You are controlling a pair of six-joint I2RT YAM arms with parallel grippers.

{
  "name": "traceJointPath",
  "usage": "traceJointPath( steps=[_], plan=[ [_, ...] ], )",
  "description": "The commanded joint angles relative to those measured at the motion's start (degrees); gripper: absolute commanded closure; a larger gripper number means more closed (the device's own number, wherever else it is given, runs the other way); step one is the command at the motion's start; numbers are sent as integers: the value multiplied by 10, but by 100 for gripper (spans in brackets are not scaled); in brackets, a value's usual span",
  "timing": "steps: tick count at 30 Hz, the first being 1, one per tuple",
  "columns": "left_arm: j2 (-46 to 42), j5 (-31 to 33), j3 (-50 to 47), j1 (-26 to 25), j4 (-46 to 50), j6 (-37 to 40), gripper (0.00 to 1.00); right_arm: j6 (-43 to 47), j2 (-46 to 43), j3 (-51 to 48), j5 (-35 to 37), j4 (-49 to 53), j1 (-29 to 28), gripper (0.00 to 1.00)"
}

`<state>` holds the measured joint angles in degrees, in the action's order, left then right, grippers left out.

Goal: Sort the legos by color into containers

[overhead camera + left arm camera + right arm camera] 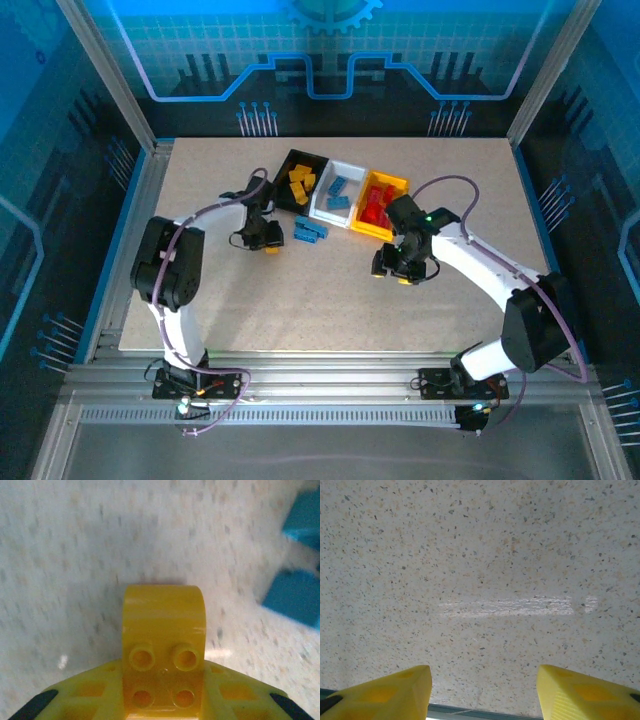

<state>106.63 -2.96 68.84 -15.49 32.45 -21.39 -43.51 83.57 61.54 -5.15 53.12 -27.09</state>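
Yellow brick (164,645), one, tight in left claw (268,243); right claw (482,680) half-open, empty; three bins (322,200)

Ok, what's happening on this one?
Two arms are sorting bricks by colour. The left tool is shut on a yellow brick near some loose blue bricks. The right tool hangs open over bare table. Yellow bricks lie in the black bin, blue in the white bin, red in the yellow bin.
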Motion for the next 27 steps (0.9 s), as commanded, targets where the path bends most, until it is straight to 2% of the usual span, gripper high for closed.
traceJointPath(
  steps=[1,4,10,16,27],
  plan=[
    [-65,-73,-51,-4,-20,-92,70,2,-13,-17,-10,-18,-9,41],
    [-102,-132,-91,-4,-55,-156,70,6,-14,-33,-14,-32,-9,41],
    [-145,-195,-114,-8,-96,-249,70,7,-28,-63,-22,-57,-3,41],
    [-150,-204,-57,-9,-70,-265,69,10,-44,-94,-31,-70,15,40],
    [-83,-221,71,-7,-56,-289,69,2,-101,-156,-36,-75,45,40]
  ],
)
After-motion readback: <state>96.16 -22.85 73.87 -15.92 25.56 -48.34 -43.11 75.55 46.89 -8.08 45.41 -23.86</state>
